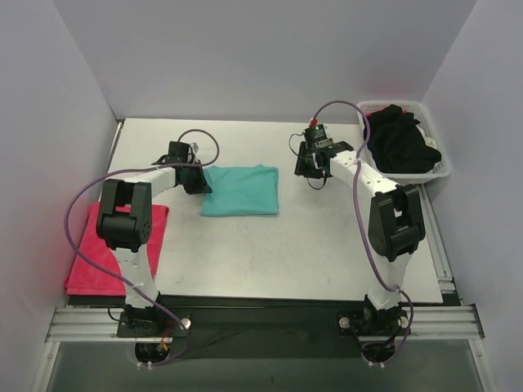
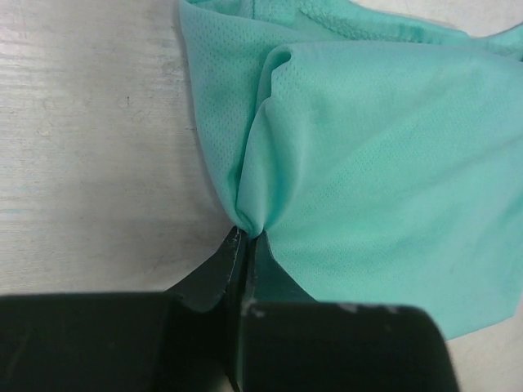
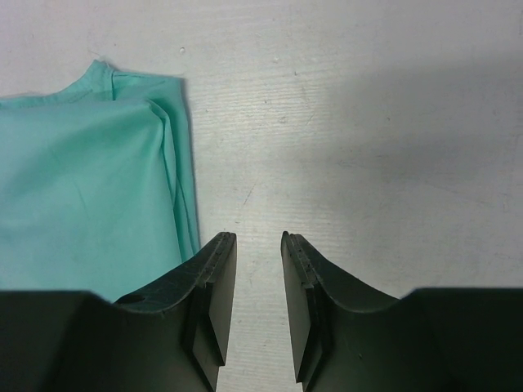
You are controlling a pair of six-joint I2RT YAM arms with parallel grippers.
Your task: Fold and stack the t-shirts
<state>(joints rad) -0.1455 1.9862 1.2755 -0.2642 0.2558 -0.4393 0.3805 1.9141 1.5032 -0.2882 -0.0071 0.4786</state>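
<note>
Scuffed white tabletop (image 1: 327, 237) between pale walls (image 1: 261, 57), teal-green t-shirt (image 1: 241, 190) near centre

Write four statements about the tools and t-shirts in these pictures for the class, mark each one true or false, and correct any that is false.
1. The left tool is shut on an edge of the teal t-shirt. True.
2. The right tool also grips the teal t-shirt. False: it is open over the bare table, just beside the shirt's edge.
3. The black t-shirts lie in the white basket. True.
4. The pinkish-red t-shirt is stacked on the teal one. False: it lies apart from it, at the table's near left corner.
</note>
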